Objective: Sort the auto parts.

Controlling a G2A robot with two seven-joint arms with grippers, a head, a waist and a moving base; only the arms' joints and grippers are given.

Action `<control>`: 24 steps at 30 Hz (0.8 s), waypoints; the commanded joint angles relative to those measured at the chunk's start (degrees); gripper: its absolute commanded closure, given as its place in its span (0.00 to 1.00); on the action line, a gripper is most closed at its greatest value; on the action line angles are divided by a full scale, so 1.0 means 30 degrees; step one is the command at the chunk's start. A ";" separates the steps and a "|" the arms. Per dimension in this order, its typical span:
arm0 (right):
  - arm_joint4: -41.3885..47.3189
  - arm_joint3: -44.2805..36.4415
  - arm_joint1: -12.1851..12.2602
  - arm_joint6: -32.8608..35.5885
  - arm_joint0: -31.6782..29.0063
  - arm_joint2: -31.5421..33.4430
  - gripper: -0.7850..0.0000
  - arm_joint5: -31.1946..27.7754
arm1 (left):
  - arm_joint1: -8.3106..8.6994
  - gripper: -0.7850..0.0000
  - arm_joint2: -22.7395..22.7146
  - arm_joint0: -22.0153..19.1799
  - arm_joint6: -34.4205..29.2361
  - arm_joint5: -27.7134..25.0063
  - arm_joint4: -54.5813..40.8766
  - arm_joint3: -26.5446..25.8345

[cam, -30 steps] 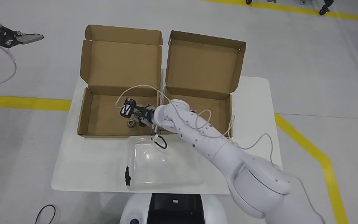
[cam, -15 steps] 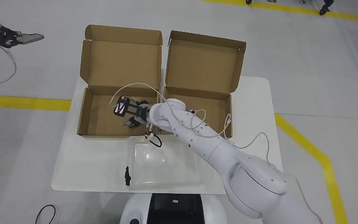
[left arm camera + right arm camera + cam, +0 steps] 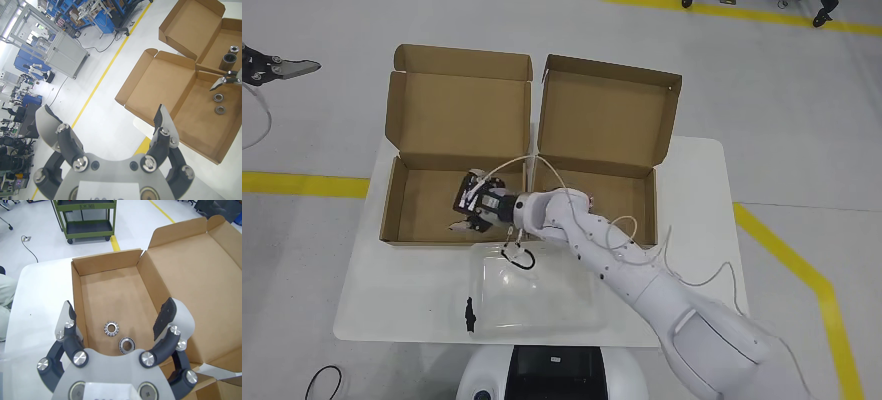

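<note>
Holding nothing in the right tool (image 3: pixel 118 306), spread wide well above the left box (image 3: pixel 105 262). On that box's floor, well below: two bearings (image 3: pixel 111 328), close together yet apart. Nothing in the left tool (image 3: pixel 103 111) either, equally spread, well off past the tabletop (image 3: pixel 43 285) edge. Risk on going back down: catching a finger (image 3: pixel 70 313) on the box's side wall and dragging or tipping the box. Risk on dipping lower: knocking a bearing and rolling it away.
</note>
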 commanded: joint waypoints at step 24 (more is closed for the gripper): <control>-0.4205 -1.5456 0.5163 0.1409 -1.3683 1.1176 0.00 -0.1732 | 0.0000 0.00 0.0000 0.0000 0.0000 0.0000 0.0000 0.0000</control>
